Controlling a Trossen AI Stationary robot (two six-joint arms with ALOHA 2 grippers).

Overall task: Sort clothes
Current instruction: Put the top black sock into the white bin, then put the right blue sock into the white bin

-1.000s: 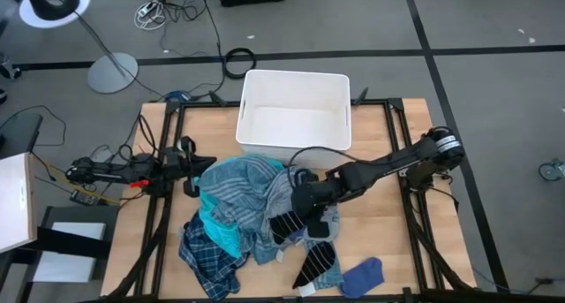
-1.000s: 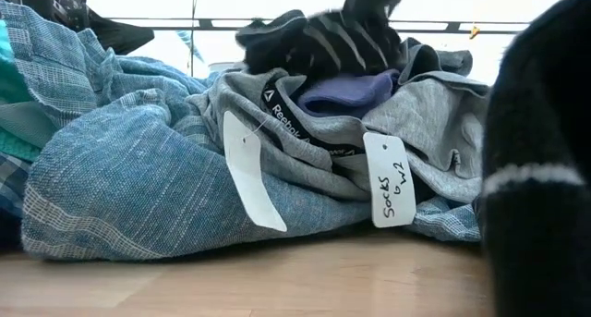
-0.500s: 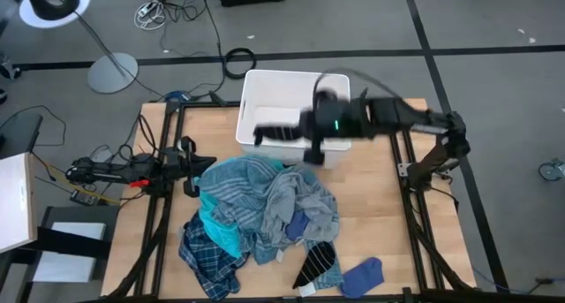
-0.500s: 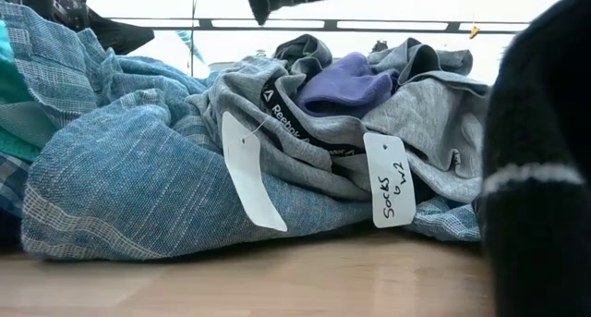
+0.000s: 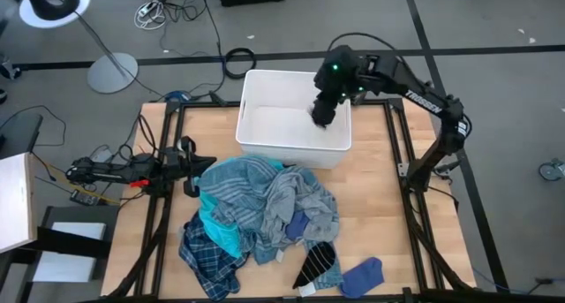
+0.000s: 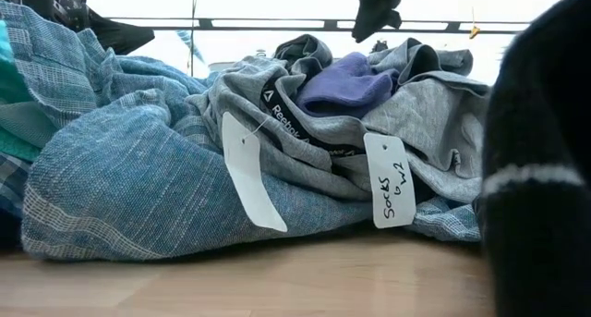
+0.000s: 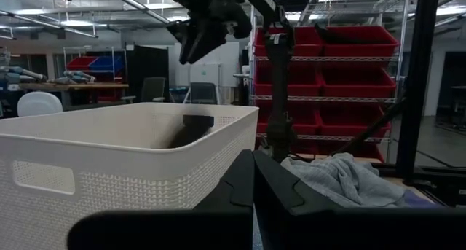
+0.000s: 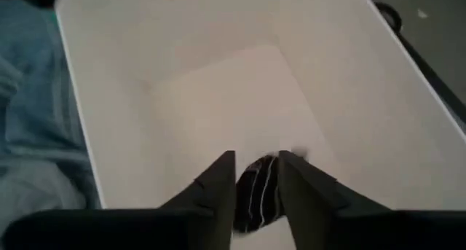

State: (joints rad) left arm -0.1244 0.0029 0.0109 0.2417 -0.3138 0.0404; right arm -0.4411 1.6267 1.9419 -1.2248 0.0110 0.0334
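I've got the right end effector (image 5: pixel 321 111) up over the white bin (image 5: pixel 256 82), at the bin's right side. Through the right wrist cam its fingers (image 8: pixel 218 178) stand apart w/ a black striped sock (image 8: pixel 256 193) showing in the gap between them, over the bin floor; can't tell if the fingers touch it. Left wrist cam shows a dark piece (image 7: pixel 191 127) just inside the bin wall.

Left end effector (image 5: pixel 188 166) sits at the surface's (image 5: pixel 380 206) left edge, fingers together on nothing, just beside the heap.

Heap of clothes (image 5: pixel 256 215) lies mid-surface, in front of the bin: blue-grey striped shirt (image 5: pixel 238 184), grey top (image 5: pixel 305 206), turquoise piece (image 5: pixel 216 232), navy plaid shirt (image 5: pixel 203 254). Another black striped sock (image 5: pixel 313 263) and a small blue item (image 5: pixel 362 275) lie near the front edge. Low cam: two paper tags (image 6: pixel 388 192) hang on the grey top, a purple piece (image 6: pixel 346 81) on it.
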